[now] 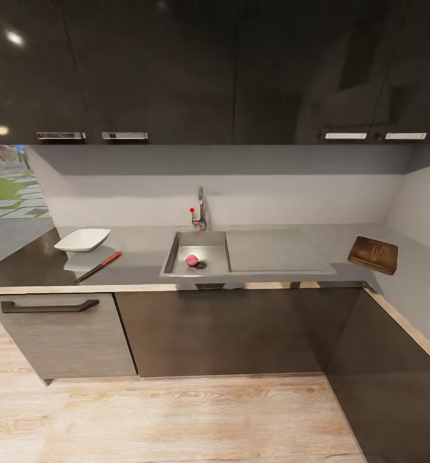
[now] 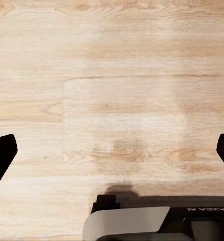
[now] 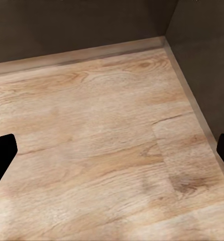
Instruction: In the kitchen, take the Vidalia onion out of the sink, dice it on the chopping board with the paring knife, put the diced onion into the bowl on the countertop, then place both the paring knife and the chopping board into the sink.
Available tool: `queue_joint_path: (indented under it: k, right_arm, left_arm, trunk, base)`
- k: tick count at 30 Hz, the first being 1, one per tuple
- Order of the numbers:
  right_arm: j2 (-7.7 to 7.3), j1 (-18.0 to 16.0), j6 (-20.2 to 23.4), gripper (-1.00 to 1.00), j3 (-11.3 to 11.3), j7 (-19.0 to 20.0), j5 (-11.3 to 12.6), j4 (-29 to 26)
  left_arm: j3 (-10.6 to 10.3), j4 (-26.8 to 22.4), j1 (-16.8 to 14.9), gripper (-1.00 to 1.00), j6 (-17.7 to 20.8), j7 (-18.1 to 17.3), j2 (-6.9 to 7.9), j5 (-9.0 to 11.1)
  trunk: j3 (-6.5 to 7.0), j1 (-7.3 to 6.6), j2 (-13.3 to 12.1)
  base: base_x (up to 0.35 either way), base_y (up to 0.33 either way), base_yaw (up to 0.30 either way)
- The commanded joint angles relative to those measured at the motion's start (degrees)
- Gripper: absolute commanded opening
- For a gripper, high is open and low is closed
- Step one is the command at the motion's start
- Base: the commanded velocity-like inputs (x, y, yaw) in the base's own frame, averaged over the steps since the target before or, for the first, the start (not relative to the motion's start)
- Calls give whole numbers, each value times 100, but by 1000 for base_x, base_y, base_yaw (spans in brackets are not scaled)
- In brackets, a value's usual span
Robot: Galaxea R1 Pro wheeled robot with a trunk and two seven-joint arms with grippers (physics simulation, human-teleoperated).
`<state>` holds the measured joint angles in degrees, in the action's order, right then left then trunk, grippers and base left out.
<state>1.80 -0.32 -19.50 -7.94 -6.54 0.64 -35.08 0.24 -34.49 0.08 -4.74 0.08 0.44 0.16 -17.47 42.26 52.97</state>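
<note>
At frame centre, the onion (image 1: 192,260) lies in the sink (image 1: 218,272). Knife (image 1: 99,266) and bowl (image 1: 82,240) sit left; board (image 1: 373,254) right, apparently tilted. Both grippers' fingers (image 2: 1,155) (image 3: 1,150) spread apart, empty, over the floor (image 1: 176,418). Nothing done.

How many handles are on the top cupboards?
4. Two handles sit side by side at the left, and two more at the right. More may hide in the dark middle.

Pinkish-red Vidalia onion (image 1: 191,260) in the steel-grey sink (image 1: 176,247); white bowl (image 1: 82,240); dark brown chopping board (image 1: 373,254); red-handled paring knife (image 1: 99,266); pale wood-grain floor (image 1: 176,418).
</note>
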Motion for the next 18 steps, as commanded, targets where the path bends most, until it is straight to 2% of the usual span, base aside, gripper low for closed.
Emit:
queue_joint_path:
  k: [1, 18]
  right_arm:
    - [5, -3, -19, 100, -14, 2, 6, 2]
    - [5, -3, -19, 100, -6, 4, 6, 2]
  left_arm:
    - [2, -5, 1, 100, -10, 1, 0, 2]
    - [2, -5, 1, 100, -10, 1, 0, 2]
  trunk:
    - [13, -22, -37]
    - [318, -395, -719]
  base:
    - [0, 0, 0]
    - [0, 0, 0]
